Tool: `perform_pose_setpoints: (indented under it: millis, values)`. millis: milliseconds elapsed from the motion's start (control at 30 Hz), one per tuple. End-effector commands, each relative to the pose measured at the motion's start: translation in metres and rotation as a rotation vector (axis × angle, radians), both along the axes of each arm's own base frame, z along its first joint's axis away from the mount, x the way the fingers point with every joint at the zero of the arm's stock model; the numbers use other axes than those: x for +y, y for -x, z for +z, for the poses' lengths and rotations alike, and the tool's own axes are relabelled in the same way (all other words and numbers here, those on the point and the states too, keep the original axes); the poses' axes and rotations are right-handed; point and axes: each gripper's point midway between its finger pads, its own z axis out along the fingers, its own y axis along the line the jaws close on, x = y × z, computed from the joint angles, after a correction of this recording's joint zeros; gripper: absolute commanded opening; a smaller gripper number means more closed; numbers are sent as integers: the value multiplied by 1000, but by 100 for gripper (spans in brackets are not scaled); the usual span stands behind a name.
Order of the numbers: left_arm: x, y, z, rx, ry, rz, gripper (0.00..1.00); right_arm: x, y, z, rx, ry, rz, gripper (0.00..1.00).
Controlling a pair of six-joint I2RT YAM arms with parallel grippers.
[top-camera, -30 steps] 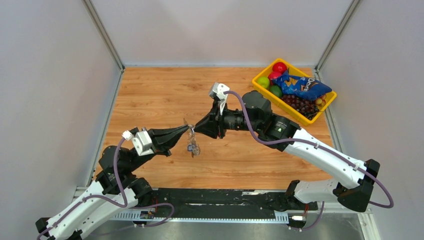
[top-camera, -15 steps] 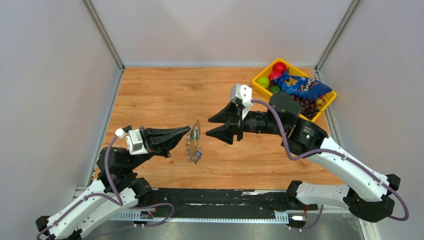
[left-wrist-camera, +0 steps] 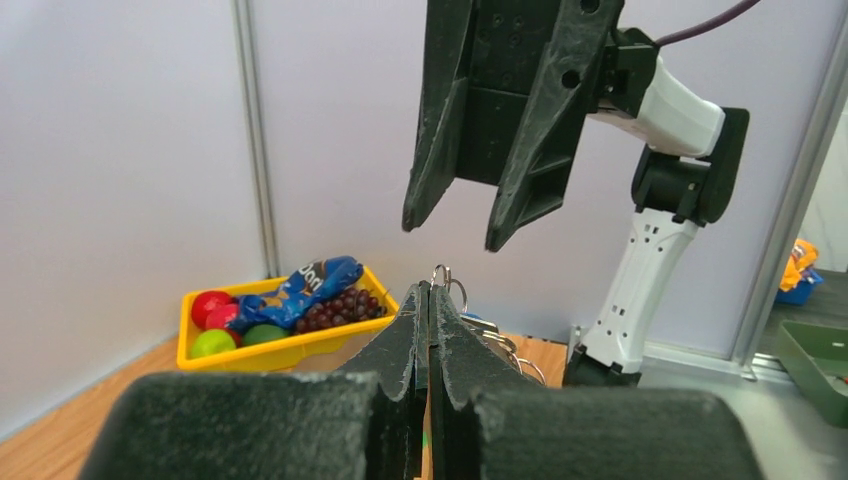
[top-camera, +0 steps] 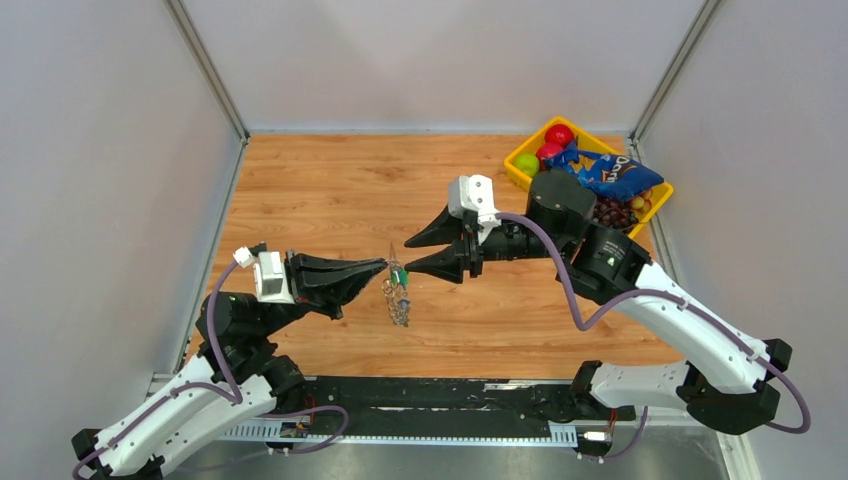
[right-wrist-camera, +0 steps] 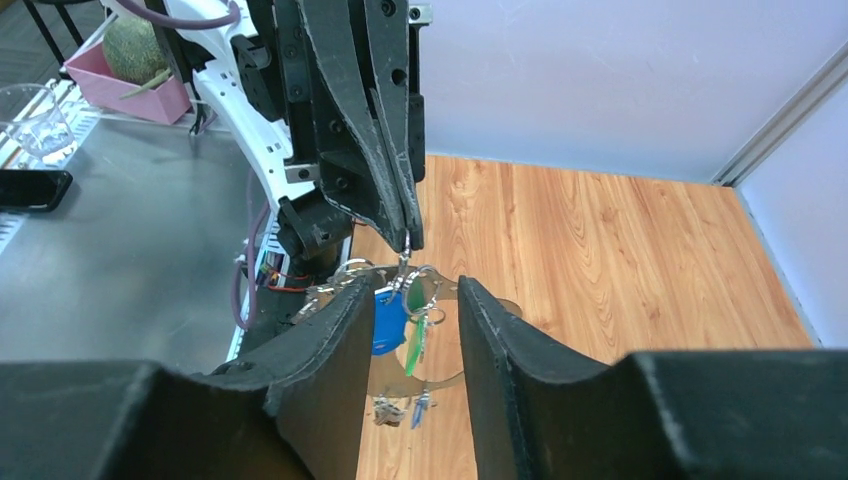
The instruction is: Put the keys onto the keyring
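My left gripper (top-camera: pixel 384 266) is shut on the keyring (right-wrist-camera: pixel 421 283), a thin silver ring that pokes out above its tips (left-wrist-camera: pixel 431 288). From the ring hang the keys: a blue-capped one (right-wrist-camera: pixel 387 320) and a green-capped one (right-wrist-camera: pixel 415 345), with more links and keys dangling below (top-camera: pixel 399 305). My right gripper (top-camera: pixel 411 256) faces the left one from the right, open, its fingers (right-wrist-camera: pixel 340 340) on either side of the hanging keys without pinching them. Two more small keys (right-wrist-camera: pixel 400 410) show lower down between those fingers; I cannot tell whether they hang or lie on the table.
A yellow tray (top-camera: pixel 524 180) at the back right holds fruit, grapes and a blue snack bag (top-camera: pixel 605 172). The wooden table (top-camera: pixel 320 190) has grey walls on the left, back and right. Both arm bases stand at the near edge.
The right gripper let go at the ring, drew back to the right and opened, then came back up to the keys. The left gripper stayed shut, and the key bunch swung.
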Motion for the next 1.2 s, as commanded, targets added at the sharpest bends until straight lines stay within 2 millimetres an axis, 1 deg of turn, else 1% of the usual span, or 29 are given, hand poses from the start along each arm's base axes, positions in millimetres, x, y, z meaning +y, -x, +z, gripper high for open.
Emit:
perform_pose_setpoints:
  millis: [0,100,300,467,733,833,1167]
  values:
    - [17,23,43,-66,130,-49,0,2,5,17,-79,-32,47,40]
    - [19,25,45,-67,142,-59,0,6,6,16,-75,-28,54,40]
    - [19,26,46,-70,152,-63,0,14,14,12,-53,-17,93,36]
    - [19,25,46,-71,153,-61,0,18,22,13,-47,-20,113,33]
    - [19,25,46,-73,153,-60,0,8,21,26,-72,-50,66,32]
    - [20,26,46,-75,154,-58,0,10,21,29,-63,-55,65,33]
    - [21,26,47,-80,163,-57,0,23,19,20,-31,-32,83,30]
